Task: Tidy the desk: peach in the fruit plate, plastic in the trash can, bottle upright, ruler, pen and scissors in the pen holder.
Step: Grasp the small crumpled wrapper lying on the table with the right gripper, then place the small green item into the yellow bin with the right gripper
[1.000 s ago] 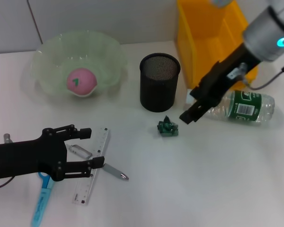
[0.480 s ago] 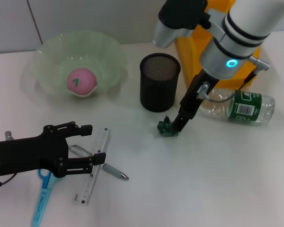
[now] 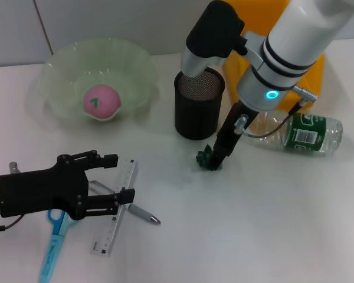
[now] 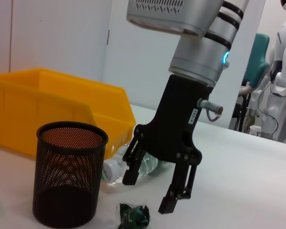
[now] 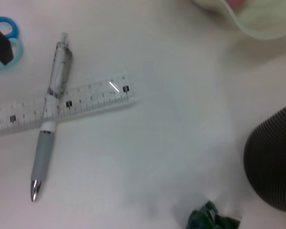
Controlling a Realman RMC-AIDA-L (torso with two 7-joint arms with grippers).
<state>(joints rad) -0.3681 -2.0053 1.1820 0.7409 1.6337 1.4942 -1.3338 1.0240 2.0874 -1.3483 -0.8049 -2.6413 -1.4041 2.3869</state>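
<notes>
Left hand (image 3: 119,177) spread wide over ruler (image 3: 114,206) and pen (image 3: 139,213) at 8 o'clock on desk (image 3: 253,224). Right hand (image 4: 150,193), fingers wide, is above green plastic (image 3: 207,159) at 6 o'clock of pen holder (image 3: 198,103). Bottle (image 3: 298,133) lies at 3 o'clock.

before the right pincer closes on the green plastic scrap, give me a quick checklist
1. Right pincer open: ok.
2. Crumpled green plastic scrap between its fingers: cannot tell; left wrist view shows it beside one fingertip.
3. Black mesh pen holder clear of the pincer: ok, apart.
4. Yellow plastic bin open-topped: ok.
5. Clear bottle with green label upright: not ok, lying down.
6. Left pincer out of the way: ok, over the clear ruler.
</notes>
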